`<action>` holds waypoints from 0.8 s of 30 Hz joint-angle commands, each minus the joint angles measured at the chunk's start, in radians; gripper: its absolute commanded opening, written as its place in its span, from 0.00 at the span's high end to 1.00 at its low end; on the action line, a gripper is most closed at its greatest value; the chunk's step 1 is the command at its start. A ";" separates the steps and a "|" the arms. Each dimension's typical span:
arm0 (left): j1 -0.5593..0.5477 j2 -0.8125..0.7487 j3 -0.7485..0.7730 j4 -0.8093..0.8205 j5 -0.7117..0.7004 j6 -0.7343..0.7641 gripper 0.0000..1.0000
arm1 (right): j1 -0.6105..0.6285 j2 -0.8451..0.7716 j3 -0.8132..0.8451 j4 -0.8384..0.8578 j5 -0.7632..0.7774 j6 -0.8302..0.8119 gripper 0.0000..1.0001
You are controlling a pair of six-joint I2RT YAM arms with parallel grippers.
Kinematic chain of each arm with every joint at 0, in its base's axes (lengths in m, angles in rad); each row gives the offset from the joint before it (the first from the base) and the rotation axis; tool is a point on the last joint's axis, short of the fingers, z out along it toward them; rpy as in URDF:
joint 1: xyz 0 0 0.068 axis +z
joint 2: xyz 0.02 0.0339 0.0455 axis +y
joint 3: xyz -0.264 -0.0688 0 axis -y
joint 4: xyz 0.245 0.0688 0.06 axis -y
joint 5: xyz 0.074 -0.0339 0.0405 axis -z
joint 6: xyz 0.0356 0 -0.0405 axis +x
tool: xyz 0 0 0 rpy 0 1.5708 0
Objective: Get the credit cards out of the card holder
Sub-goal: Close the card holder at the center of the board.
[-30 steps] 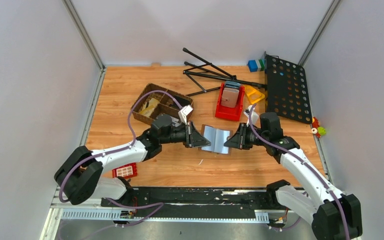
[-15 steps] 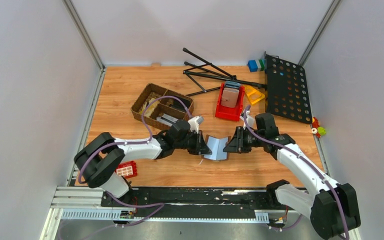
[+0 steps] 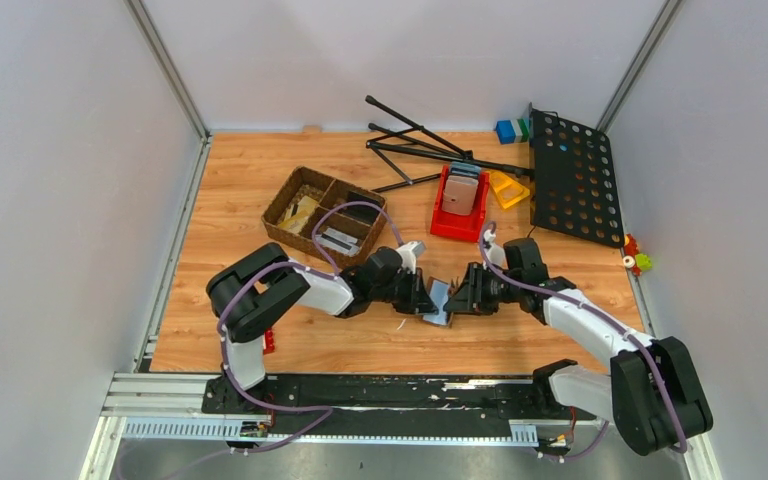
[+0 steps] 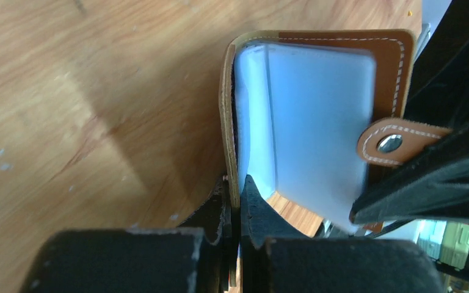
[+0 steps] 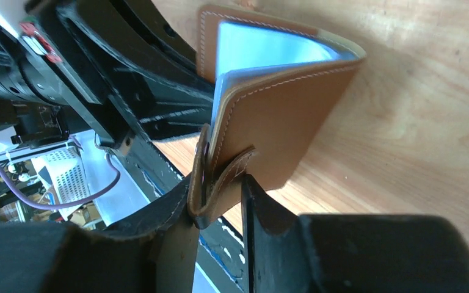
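Note:
The brown card holder [image 3: 439, 301] stands on the table, half folded, held between both grippers. In the left wrist view my left gripper [image 4: 239, 186] is shut on the edge of its left cover [image 4: 228, 122]; the pale sleeves [image 4: 317, 122] and the tab clasp [image 4: 391, 143] show. In the right wrist view my right gripper [image 5: 220, 198] is partly open at the card holder's [image 5: 281, 122] other cover and tab. Grey-silvery credit cards [image 3: 338, 238] lie in the wicker basket. I cannot tell whether any cards sit in the sleeves. From above, the left gripper [image 3: 423, 297] and right gripper [image 3: 460, 296] face each other.
The wicker basket [image 3: 290, 195] stands behind the left arm. A red bin [image 3: 448, 226] with a pinkish-grey slab [image 3: 462, 192] sits behind the grippers. A black folded stand [image 3: 420, 145], a black perforated plate [image 3: 573, 180] and a red grid block [image 3: 269, 340] are around.
Both grippers have moved toward each other and nearer the front. The card holder has gone from being held open to half folded between them.

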 commanded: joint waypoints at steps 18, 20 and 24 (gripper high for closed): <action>-0.048 -0.004 0.139 -0.372 -0.172 0.163 0.40 | 0.004 0.031 -0.004 0.154 0.003 -0.013 0.55; -0.047 -0.024 0.125 -0.394 -0.176 0.166 0.39 | 0.004 0.040 0.001 0.149 0.012 -0.018 0.55; -0.045 -0.095 0.079 -0.418 -0.200 0.166 0.38 | 0.003 0.046 0.014 0.148 0.027 -0.019 0.55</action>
